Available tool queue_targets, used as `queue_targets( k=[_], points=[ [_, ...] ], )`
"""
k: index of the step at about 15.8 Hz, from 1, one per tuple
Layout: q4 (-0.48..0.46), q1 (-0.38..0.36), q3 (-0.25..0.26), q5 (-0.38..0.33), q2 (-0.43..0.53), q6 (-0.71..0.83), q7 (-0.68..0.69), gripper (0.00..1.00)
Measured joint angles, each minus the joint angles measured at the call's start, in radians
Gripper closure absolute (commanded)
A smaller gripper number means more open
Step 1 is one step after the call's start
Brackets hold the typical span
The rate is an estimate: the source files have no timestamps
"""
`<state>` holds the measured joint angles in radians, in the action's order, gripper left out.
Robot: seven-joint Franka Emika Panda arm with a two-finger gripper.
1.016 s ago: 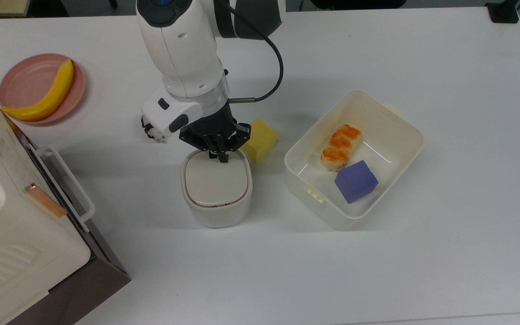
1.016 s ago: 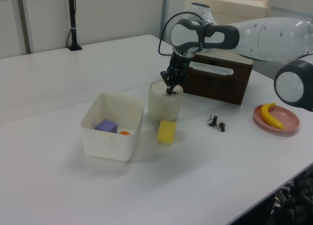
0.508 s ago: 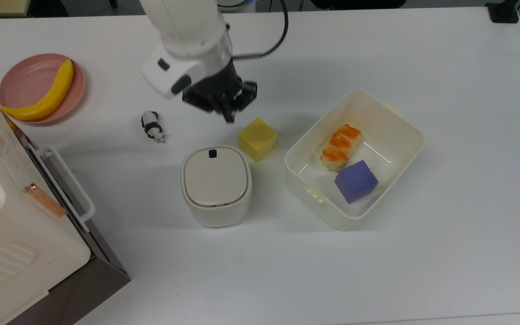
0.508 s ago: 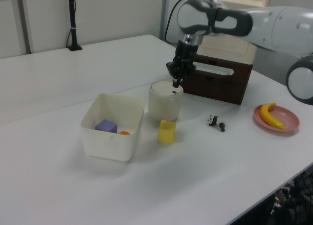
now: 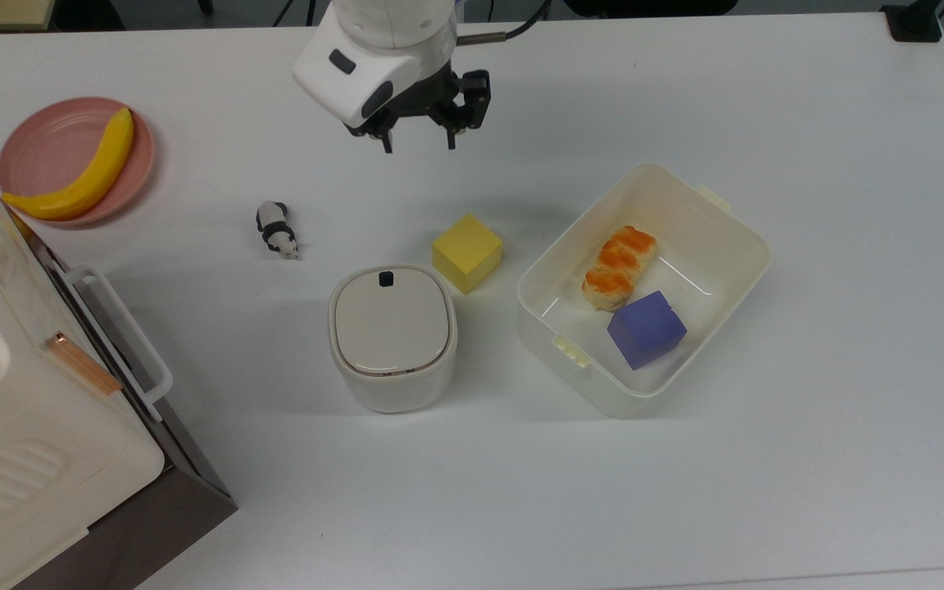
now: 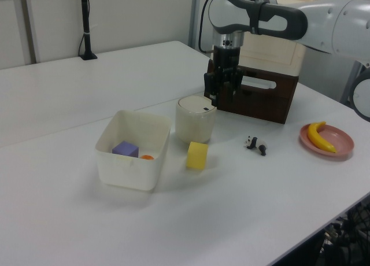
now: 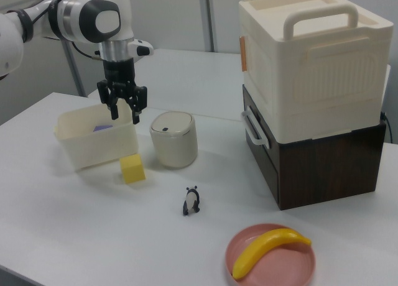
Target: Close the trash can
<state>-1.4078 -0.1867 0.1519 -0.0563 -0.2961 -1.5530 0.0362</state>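
Hand: the hand (image 5: 419,141) hangs in the air above the surface (image 5: 808,459), its two fingers spread apart with nothing between them.
Trash can: the trash can (image 5: 392,338) stands on the surface, well below the hand in the top view, not touching it. Its beige lid (image 5: 391,319) lies flat and shut.
Button: a small black button (image 5: 386,279) sits at the lid edge closest to the hand.
Yellow block: the yellow block (image 5: 467,252) sits between the hand and the trash can, just beside the can.
Tub: the tub (image 5: 685,205) is off to the hand's right in the top view; it holds a purple block (image 5: 646,329) and an orange bread piece (image 5: 619,266).
Panda toy: the panda toy (image 5: 277,229) lies to the hand's left in the top view.
Banana: the banana (image 5: 79,170) lies on a pink plate (image 5: 38,139), far from the hand.
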Motion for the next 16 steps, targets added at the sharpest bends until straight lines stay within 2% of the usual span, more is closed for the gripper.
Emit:
queue_targets(
  k=[10,16],
  points=[
    [-0.02,0.015,0.014,0.02,0.06,0.018,-0.037,0.0],
    [-0.119,0.01,0.006,0.028,0.162,0.017,-0.127,0.0]
  ],
)
